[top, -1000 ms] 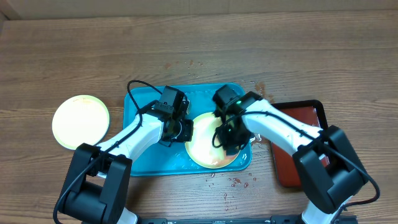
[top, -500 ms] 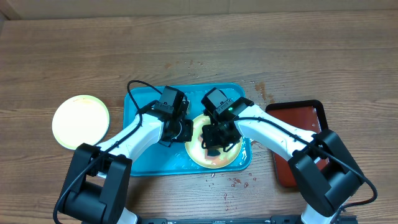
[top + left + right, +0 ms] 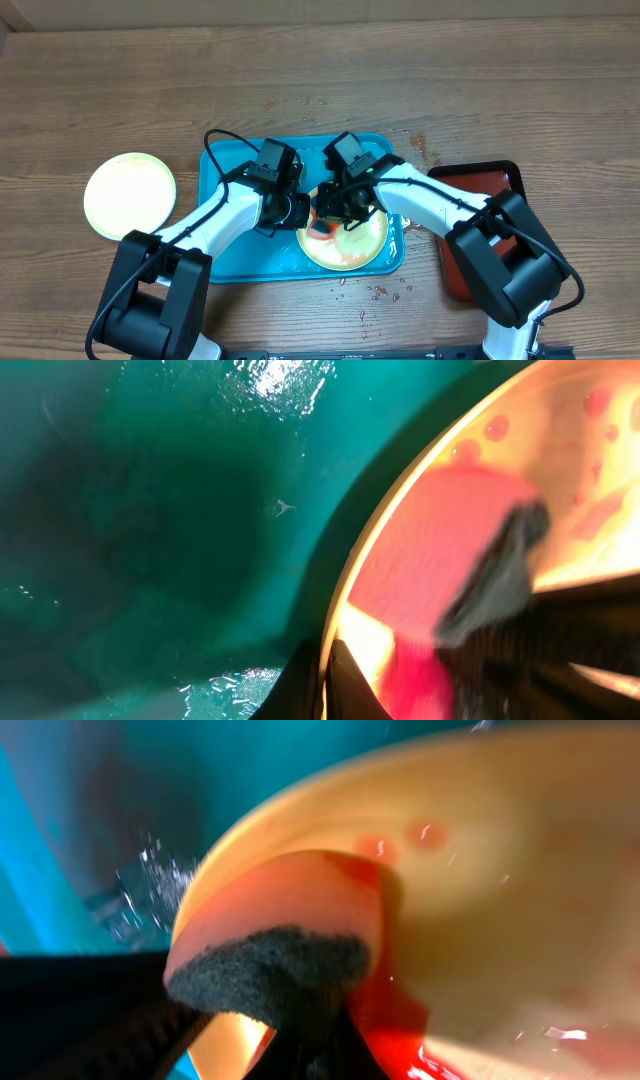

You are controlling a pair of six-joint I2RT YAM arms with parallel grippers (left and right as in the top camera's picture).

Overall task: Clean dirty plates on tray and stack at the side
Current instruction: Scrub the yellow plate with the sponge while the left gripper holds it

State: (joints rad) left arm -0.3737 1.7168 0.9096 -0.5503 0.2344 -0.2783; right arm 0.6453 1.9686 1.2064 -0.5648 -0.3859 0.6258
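A dirty plate (image 3: 365,246) with a lime-green rim lies in the right half of the turquoise tray (image 3: 230,240). My left gripper (image 3: 300,212) is shut on the plate's left rim (image 3: 345,595), one finger above it and one below. My right gripper (image 3: 326,220) is shut on a pink sponge (image 3: 290,895) with a dark scouring pad (image 3: 270,970). The sponge presses on the left part of the plate, close to the left gripper. A red sauce smear (image 3: 400,1020) lies beside it, and small red spots (image 3: 495,428) dot the plate. Another lime-rimmed plate (image 3: 130,193) sits on the table at the left, looking clean.
A dark red-brown tray (image 3: 495,195) with a black rim lies right of the turquoise tray, partly under my right arm. Red sauce drops (image 3: 385,292) speckle the table in front of the tray. The tray floor (image 3: 150,510) is wet.
My right gripper has swept the sponge leftward across the plate, from its right part to its left edge. The left gripper has kept its hold on the rim.
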